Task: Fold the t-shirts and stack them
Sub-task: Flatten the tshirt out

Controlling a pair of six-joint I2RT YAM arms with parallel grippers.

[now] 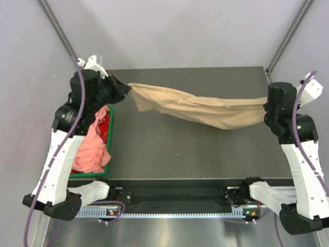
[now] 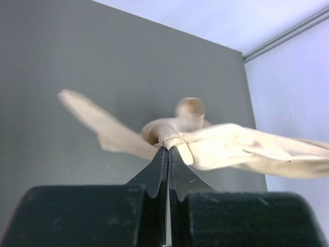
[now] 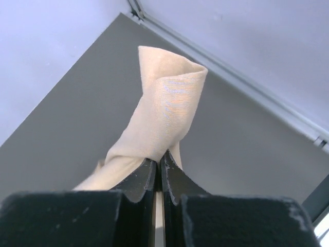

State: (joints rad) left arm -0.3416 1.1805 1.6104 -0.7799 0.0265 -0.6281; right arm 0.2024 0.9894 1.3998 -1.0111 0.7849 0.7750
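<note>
A tan t-shirt (image 1: pixel 198 108) hangs stretched in the air between my two grippers, above the dark table (image 1: pixel 190 154). My left gripper (image 1: pixel 127 90) is shut on its left end; in the left wrist view the jaws (image 2: pixel 168 149) pinch a seamed edge of the tan cloth (image 2: pixel 226 146). Shut on the shirt's right end is my right gripper (image 1: pixel 267 105); the right wrist view shows its tips (image 3: pixel 160 157) clamping a twisted fold of the tan fabric (image 3: pixel 164 108). Salmon-pink t-shirts (image 1: pixel 92 149) lie bunched in the green bin (image 1: pixel 110 135) at the left.
The green bin stands at the table's left edge, beside my left arm. A red item (image 1: pixel 103 123) shows inside it under the pink cloth. Grey walls and metal frame bars (image 1: pixel 288 36) close in the back of the table.
</note>
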